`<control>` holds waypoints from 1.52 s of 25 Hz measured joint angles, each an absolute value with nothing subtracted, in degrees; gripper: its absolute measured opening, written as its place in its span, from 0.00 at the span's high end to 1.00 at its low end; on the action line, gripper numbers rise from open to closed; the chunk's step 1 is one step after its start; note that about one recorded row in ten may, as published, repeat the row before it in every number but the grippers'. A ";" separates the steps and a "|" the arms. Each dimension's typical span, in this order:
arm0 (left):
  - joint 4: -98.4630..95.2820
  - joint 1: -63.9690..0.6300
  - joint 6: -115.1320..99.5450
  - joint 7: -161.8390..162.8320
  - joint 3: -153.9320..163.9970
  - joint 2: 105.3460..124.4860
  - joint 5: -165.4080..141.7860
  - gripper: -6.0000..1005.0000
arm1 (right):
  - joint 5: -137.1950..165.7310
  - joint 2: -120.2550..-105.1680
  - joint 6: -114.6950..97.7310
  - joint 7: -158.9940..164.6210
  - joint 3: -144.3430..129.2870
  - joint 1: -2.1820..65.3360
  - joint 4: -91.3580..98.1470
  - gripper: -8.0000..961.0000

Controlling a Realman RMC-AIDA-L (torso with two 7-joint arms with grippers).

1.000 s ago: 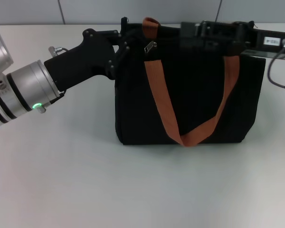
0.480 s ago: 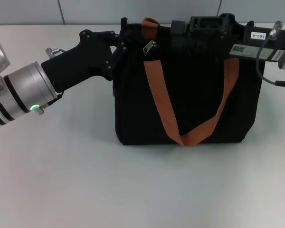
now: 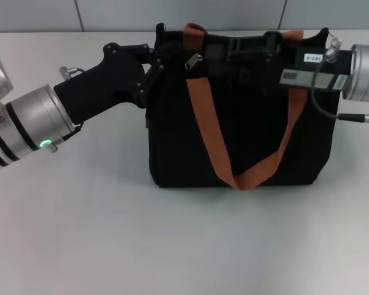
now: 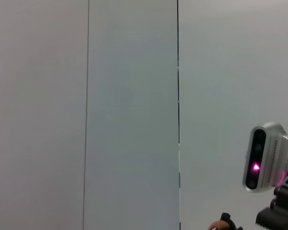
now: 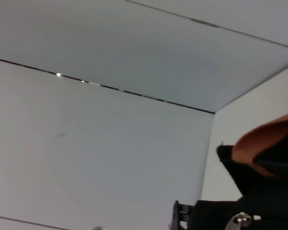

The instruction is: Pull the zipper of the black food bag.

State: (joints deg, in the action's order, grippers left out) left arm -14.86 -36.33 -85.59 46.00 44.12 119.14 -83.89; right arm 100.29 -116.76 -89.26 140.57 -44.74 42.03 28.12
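The black food bag [image 3: 246, 129] stands upright mid-table with brown-orange strap handles [image 3: 206, 123]. The silver zipper pull [image 3: 194, 61] hangs at the top edge near the bag's left end; it also shows in the right wrist view [image 5: 240, 219], below the orange strap [image 5: 269, 141]. My left gripper [image 3: 162, 56] is shut on the bag's top left corner. My right gripper [image 3: 230, 48] reaches in from the right along the bag's top edge, a short way to the right of the zipper pull. Black on black hides how it stands.
The bag stands on a white table [image 3: 172, 246]. A grey wall [image 3: 172, 12] runs behind the table's far edge. The left wrist view shows the wall and the right arm's wrist camera [image 4: 264, 158].
My right arm has swung in and its gripper has slid left along the bag's top toward the zipper pull. The left gripper and the bag have stayed put.
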 joint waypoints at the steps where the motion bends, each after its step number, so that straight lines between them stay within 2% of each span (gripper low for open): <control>1: -14.84 -36.33 -85.59 45.98 44.13 119.14 -83.89 0.96 | 100.29 -116.95 -88.72 140.71 -45.15 42.07 28.13 0.56; 4: -14.84 -36.21 -85.66 45.96 44.19 119.16 -83.91 0.96 | 100.29 -117.57 -87.49 141.00 -45.52 42.36 28.12 0.56; 22: -14.83 -35.95 -86.60 45.96 44.58 119.18 -83.95 0.96 | 99.76 -118.82 -83.03 140.65 -45.52 43.38 25.85 0.57; 32: -14.25 -36.36 -86.76 46.05 44.65 119.18 -83.93 0.96 | 99.72 -119.01 -81.83 139.47 -45.44 43.59 25.83 0.57; 38: -14.23 -36.52 -86.84 46.40 44.64 119.18 -83.95 0.96 | 99.71 -119.06 -81.30 138.74 -45.54 43.72 25.83 0.70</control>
State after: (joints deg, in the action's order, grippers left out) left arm -14.23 -36.52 -86.84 46.40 44.64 119.18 -83.95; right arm 99.71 -119.06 -81.30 138.74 -45.54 43.72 25.83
